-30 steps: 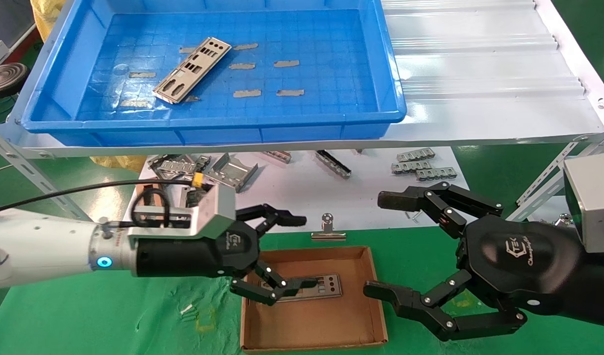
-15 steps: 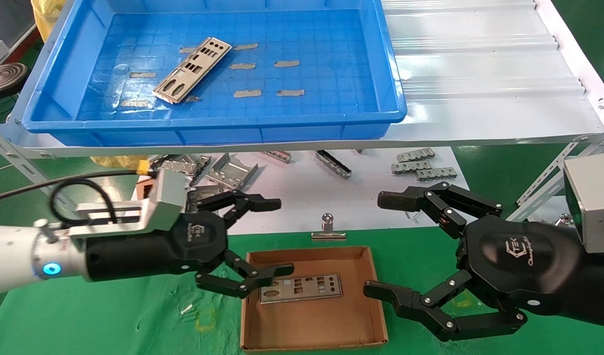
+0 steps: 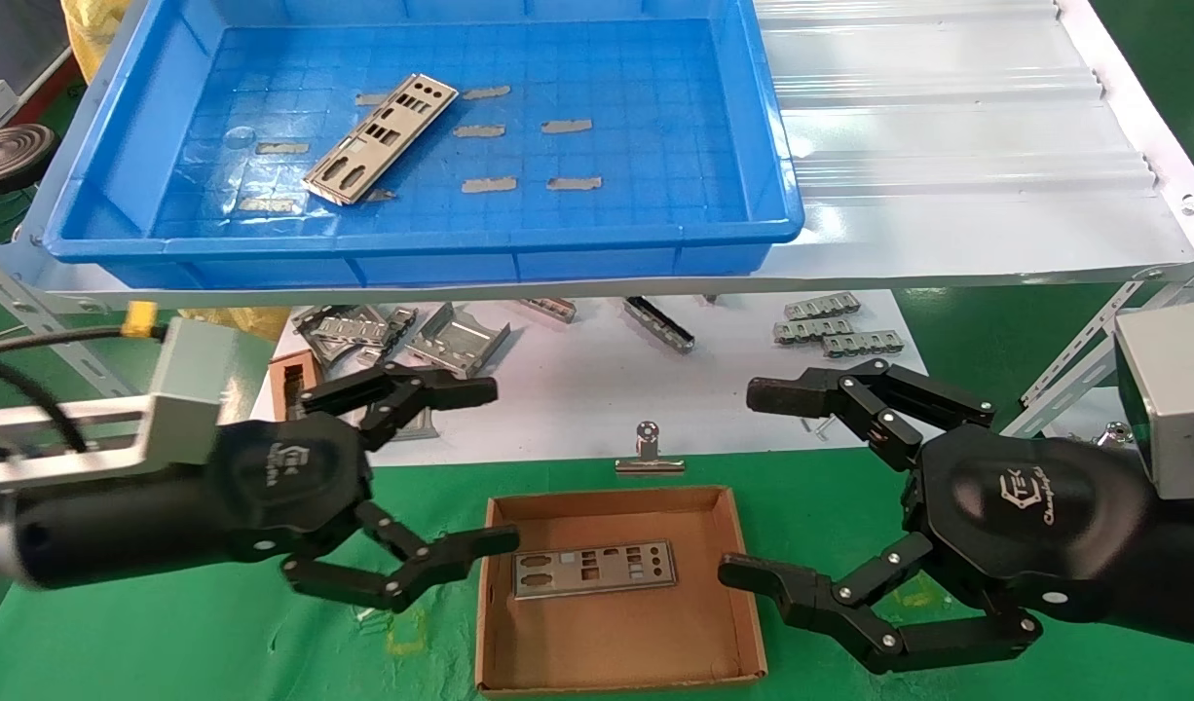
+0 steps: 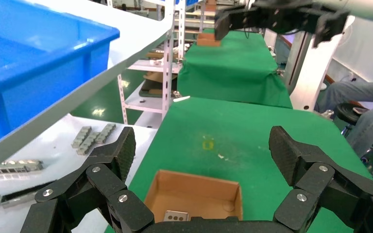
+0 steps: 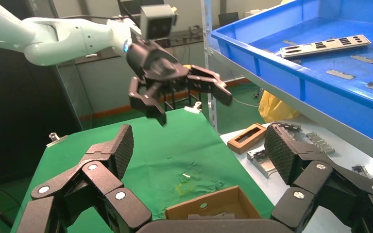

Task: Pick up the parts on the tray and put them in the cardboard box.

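Parts remain split: one plate lies in the blue tray on the far shelf, far and slightly right of your left gripper, its long axis running diagonally from near-left to far-right; another plate rests flat in the cardboard box. Your left gripper hangs wide open and empty just left of the box, the nearer arm to the tray plate. Your right gripper waits right of the box, also wide and empty.

From the left wrist, open fingers frame the box.

From the right wrist, spread fingers flank the box; the tray plate lies far off.
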